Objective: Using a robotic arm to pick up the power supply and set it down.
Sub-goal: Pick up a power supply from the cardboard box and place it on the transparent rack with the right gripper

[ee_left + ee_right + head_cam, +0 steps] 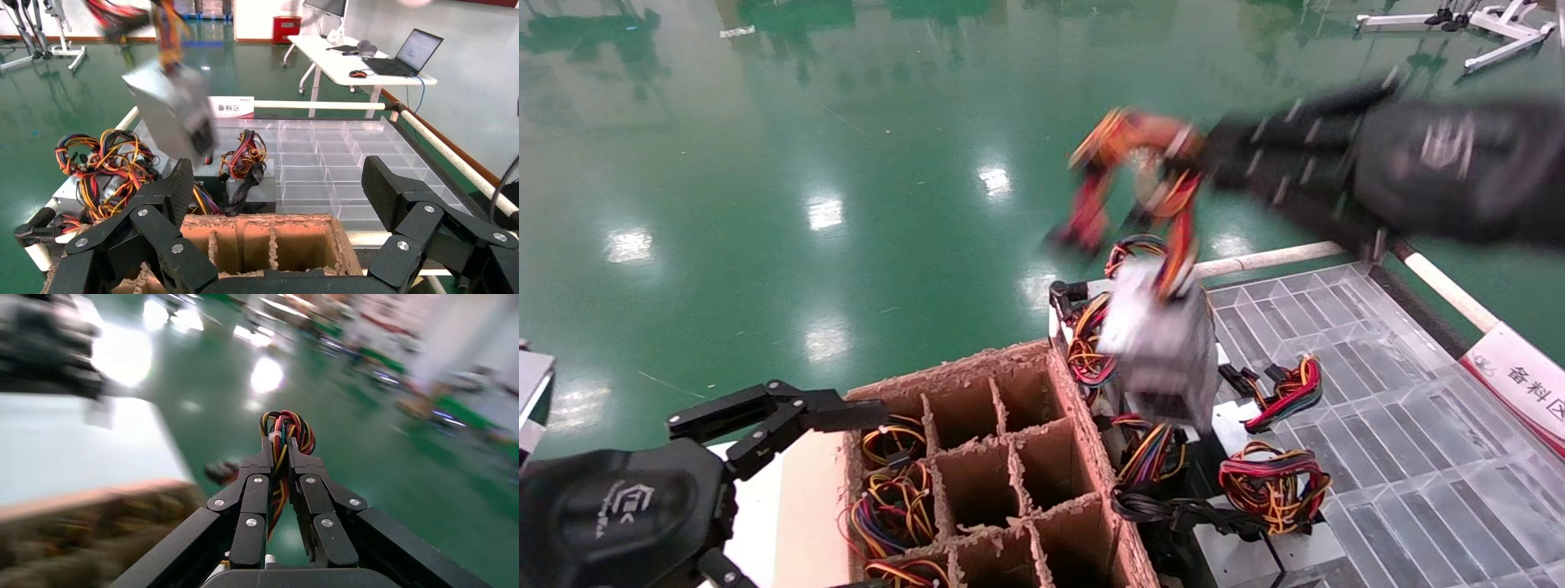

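Observation:
The power supply [1164, 343], a silver-grey metal box, hangs tilted in the air above the table by its bundle of red, orange and yellow wires [1140, 163]. My right gripper [1193, 163] is shut on that wire bundle [287, 425], high at the upper right. In the right wrist view my right gripper [280, 447] has the wires pinched between its fingertips. The left wrist view shows the power supply [168, 110] dangling beyond the crate. My left gripper [866, 498] stands open and holds nothing at the lower left, over the crate's near side; its fingers [177, 187] stand wide apart.
A brown cardboard divider crate [1075, 392] sits at the front, with wires in its left cells. Behind and right of it lie other power supplies with wire bundles [1271, 482]. A clear plastic compartment tray [1377, 392] covers the right side, with a white label [1516, 384] at its edge.

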### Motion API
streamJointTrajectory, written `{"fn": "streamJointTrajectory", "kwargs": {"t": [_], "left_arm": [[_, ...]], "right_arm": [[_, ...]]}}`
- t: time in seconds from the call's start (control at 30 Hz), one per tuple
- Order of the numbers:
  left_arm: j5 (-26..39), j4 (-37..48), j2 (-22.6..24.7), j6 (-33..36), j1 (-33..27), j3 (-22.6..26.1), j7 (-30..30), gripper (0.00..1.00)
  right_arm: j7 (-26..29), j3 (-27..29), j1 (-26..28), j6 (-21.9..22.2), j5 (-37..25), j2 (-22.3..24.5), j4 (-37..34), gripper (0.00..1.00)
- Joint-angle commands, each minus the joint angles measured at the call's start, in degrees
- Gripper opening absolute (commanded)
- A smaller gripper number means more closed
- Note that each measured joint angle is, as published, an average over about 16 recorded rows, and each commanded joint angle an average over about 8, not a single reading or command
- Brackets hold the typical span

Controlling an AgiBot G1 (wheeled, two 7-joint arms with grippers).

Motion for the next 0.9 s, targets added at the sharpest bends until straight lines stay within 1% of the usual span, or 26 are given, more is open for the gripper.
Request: {"fn": "streamJointTrajectory", "kwargs": {"t": [0.03, 0.27, 0.37, 0.47, 0.67, 0.9], "left_arm": [[0.0, 0.0, 0.0, 0.0, 0.0, 0.0, 0.0, 1.0], [0.0, 0.0, 0.0, 0.0, 0.0, 0.0, 0.0, 1.0], [0.0, 0.0, 0.0, 0.0, 0.0, 0.0, 0.0, 1.0], [0.0, 0.0, 0.0, 0.0, 0.0, 0.0, 0.0, 1.0], [0.0, 0.0, 0.0, 0.0, 0.0, 0.0, 0.0, 1.0], [0.0, 0.0, 0.0, 0.0, 0.0, 0.0, 0.0, 1.0]], "right_arm": [[-1.9, -0.9, 4.3, 1.3, -2.9, 0.0, -4.4, 0.0], [-11.7, -5.1, 15.8, 5.4, -14.1, -4.6, -17.2, 0.0], [-16.3, -7.4, 19.6, 7.3, -18.8, -6.7, -21.7, 0.0], [-20.9, -9.7, 22.6, 10.1, -23.3, -8.9, -25.5, 0.0], [-29.6, -13.3, 26.4, 17.5, -30.2, -13.6, -31.9, 0.0], [-37.3, -15.7, 27.2, 25.3, -34.4, -18.2, -37.5, 0.0]]}}
